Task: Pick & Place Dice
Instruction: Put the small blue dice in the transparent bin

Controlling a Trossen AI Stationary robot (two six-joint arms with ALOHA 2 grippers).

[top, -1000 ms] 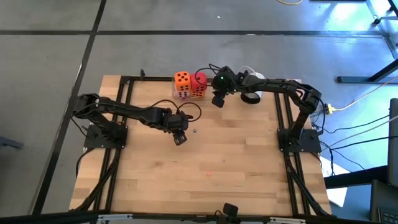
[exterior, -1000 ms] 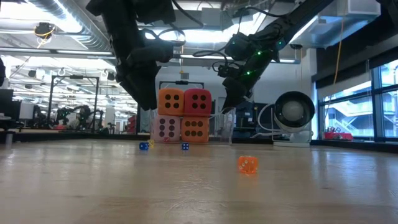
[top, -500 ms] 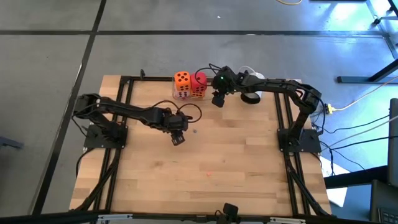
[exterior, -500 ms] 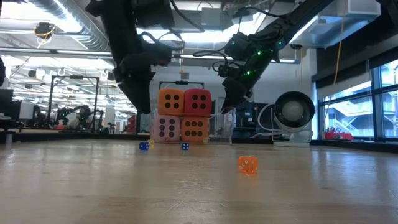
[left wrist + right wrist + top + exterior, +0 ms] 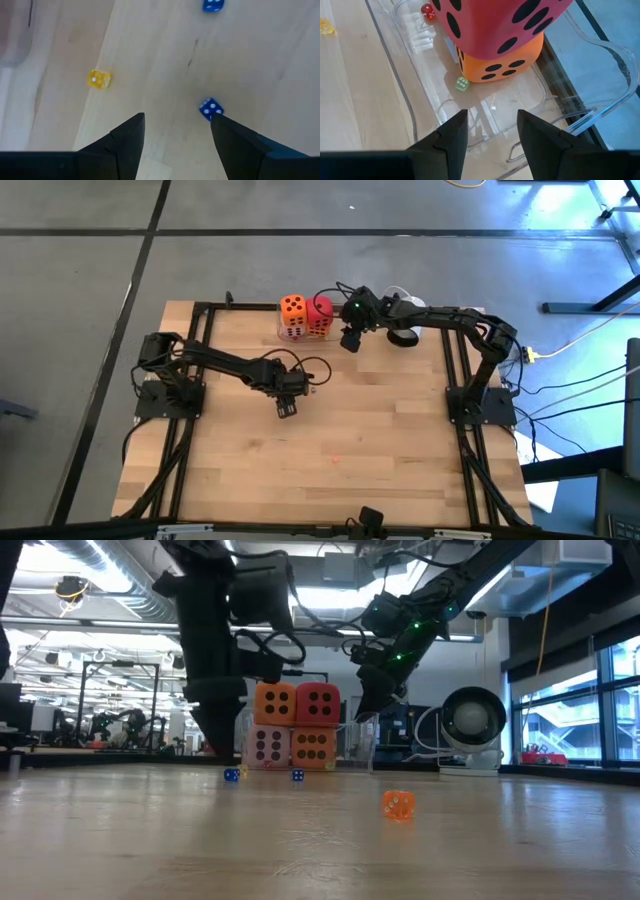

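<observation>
Wooden table (image 5: 380, 440), pale planks, black frame rails along both sides.

Left arm (image 5: 215, 362) reaches in from its base toward the table's middle. Right arm (image 5: 450, 320) stretches along the far edge toward the dice.

Clear plastic tray (image 5: 400, 70) at the far edge holds the stack; its rim and wall show best in the right wrist view.

Dice: four cubes, two on two. In the low view the top orange die (image 5: 274, 705) sits on the pale pink die (image 5: 268, 747); the red die (image 5: 318, 704) sits on the lower orange die (image 5: 313, 747). From above all four show, the upper two orange beside red, touching.

Right gripper (image 5: 350, 338) hangs just beside the stack on the red die's side, above the tray. Fingers (image 5: 447, 137) stand apart by a moderate gap, nothing between them; red and lower orange dice lie just ahead.

Left gripper (image 5: 287, 402) is near mid-table, well apart from the stack, pointed down. Fingers (image 5: 127, 135) spread fairly wide, holding nothing.

Small dice on bare wood: a blue one (image 5: 211, 109) touching one left finger's edge, another blue (image 5: 213, 5) farther on, a yellow one (image 5: 98, 79). A small orange one (image 5: 398, 804) lies nearer the low camera. Inside the tray: a tiny green die (image 5: 462, 83) by the lower orange die, and a tiny red one (image 5: 427, 10).
</observation>
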